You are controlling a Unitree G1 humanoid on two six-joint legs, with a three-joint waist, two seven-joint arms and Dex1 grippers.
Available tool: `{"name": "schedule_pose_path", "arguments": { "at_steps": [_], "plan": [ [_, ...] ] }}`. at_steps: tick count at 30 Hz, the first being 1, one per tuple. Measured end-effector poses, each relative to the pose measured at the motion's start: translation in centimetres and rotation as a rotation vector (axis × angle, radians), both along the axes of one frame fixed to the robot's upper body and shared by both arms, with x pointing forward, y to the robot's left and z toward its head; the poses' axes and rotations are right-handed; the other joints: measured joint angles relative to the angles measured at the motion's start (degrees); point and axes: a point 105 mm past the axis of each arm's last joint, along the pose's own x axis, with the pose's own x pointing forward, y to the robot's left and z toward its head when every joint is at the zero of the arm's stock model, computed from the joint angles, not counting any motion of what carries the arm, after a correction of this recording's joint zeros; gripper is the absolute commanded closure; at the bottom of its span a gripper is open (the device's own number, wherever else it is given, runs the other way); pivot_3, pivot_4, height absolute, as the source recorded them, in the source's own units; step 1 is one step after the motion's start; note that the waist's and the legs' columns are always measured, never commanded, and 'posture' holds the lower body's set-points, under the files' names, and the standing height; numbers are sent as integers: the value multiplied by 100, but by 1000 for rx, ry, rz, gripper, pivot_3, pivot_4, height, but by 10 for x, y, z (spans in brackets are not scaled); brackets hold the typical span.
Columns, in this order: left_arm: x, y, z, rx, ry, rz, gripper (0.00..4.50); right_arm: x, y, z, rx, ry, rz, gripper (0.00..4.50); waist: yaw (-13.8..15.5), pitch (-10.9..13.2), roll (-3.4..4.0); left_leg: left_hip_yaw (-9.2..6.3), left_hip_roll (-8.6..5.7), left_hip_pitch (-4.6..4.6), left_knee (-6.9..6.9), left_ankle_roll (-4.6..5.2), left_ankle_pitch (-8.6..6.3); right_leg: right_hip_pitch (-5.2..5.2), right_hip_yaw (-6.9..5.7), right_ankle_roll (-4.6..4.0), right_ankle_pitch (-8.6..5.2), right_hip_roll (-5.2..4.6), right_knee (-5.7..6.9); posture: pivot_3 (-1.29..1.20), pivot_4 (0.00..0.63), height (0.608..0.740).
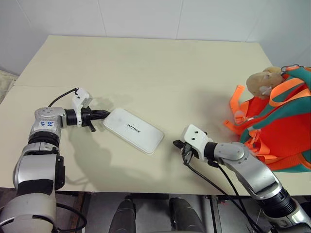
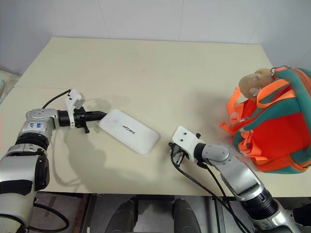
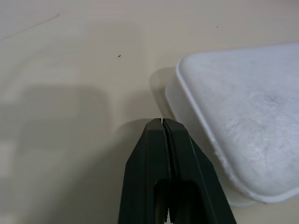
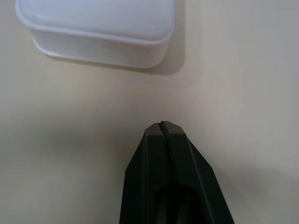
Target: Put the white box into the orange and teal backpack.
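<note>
On the matte beige table (image 1: 146, 63), the smooth, round-cornered white box (image 1: 133, 130) lies flat with open room around. My left gripper (image 1: 105, 114), pinched shut, sits just beside its left end. My right gripper (image 1: 179, 144), shut too, waits near its right end, the soft orange and teal backpack (image 1: 282, 131) far right.

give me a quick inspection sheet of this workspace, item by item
surface: beige table, mostly bare.
job's things: white box lies flat near the table's front, lettering up. orange and teal backpack sits at the right edge with a tan plush charm on top; box not yet inside.
clutter: nothing seen.
grippers: left gripper shut, its tip at the box's left end; contact cannot be told. right gripper shut, off the box's right end with a gap of bare table between.
cables: black cable loops at the left wrist; black cable runs along the right arm.
surroundings: white wall behind the table.
</note>
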Motion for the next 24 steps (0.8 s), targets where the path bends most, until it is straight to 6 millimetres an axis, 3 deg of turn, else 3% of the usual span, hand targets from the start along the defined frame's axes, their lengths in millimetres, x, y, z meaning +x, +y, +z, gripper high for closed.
{"name": "schedule_pose_path", "arguments": {
  "at_steps": [9, 16, 24],
  "plan": [
    [0, -10, -5, 15, 19, -41, 4459, -6, 30, 3, 34, 2, 115, 4500, 1, 0, 0, -2, 0, 0, 1, -2, 1, 1, -3, 0, 0, 0, 1, 0, 150, 740],
    [-4, -8, 0, 41, 3, -73, 4459, -1, 30, -2, 14, 7, 121, 4500, -8, 0, 0, -3, 0, 0, -1, -3, 2, 0, -4, 0, 0, 0, 2, 0, 150, 740],
    [-19, -8, -11, 81, 57, -134, 4459, 2, 21, 0, -33, -12, 129, 4500, 22, -1, -1, -5, 0, 1, 2, -4, 2, 4, -6, 0, 0, -1, 4, 0, 150, 740]
  ]
}}
